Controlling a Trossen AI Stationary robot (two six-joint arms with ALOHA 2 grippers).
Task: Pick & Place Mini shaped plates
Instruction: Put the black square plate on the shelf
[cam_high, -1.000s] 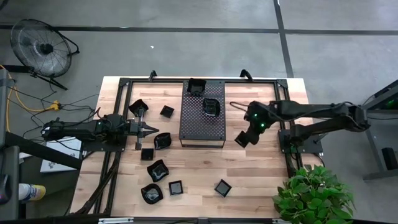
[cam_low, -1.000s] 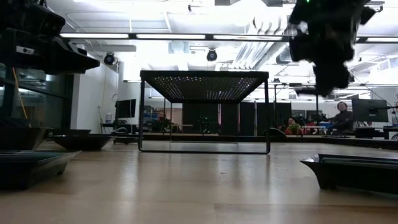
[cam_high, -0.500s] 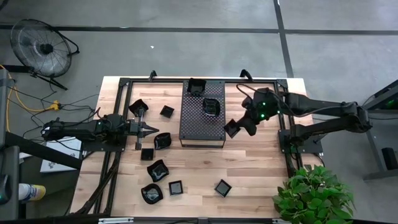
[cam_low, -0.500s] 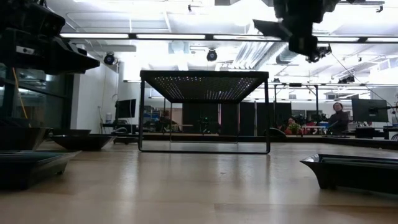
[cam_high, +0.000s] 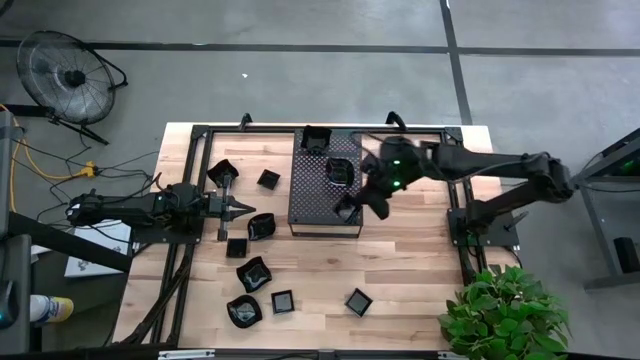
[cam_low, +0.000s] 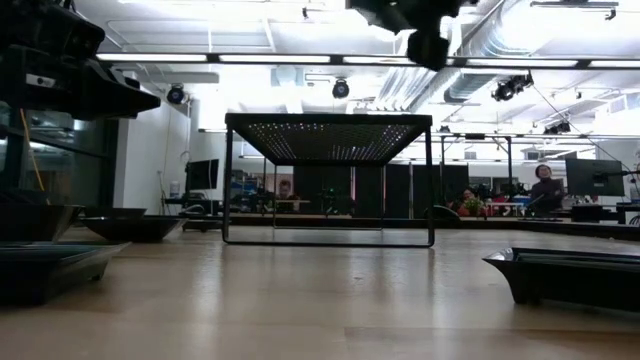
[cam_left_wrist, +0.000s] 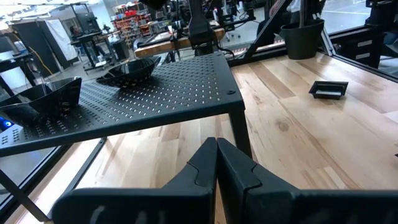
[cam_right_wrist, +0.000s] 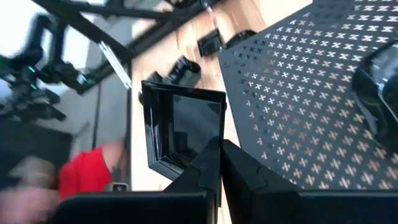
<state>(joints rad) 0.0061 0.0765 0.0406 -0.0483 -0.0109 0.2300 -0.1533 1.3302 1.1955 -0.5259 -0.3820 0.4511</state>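
Carried leftward since a second ago, the right pincer (cam_high: 352, 208) now hangs over the perforated tray (cam_high: 312, 205), at the tray's 4 o'clock corner in the high view, where before it hung over bare wood to the tray's right; its fingers are pressed together on the rim of a square mini plate (cam_right_wrist: 186, 134), held tilted on edge above the tray's surface; two other mini plates rest on the tray, a rounded one (cam_high: 340, 172) near its centre and a square one (cam_high: 317, 139) at its 12 o'clock edge; left pincer (cam_high: 250, 208) waits at the tray's 9 o'clock side, fingers pressed together and empty, well above the table; several more small black dishes lie scattered on the wood toward 7 o'clock of the tray.
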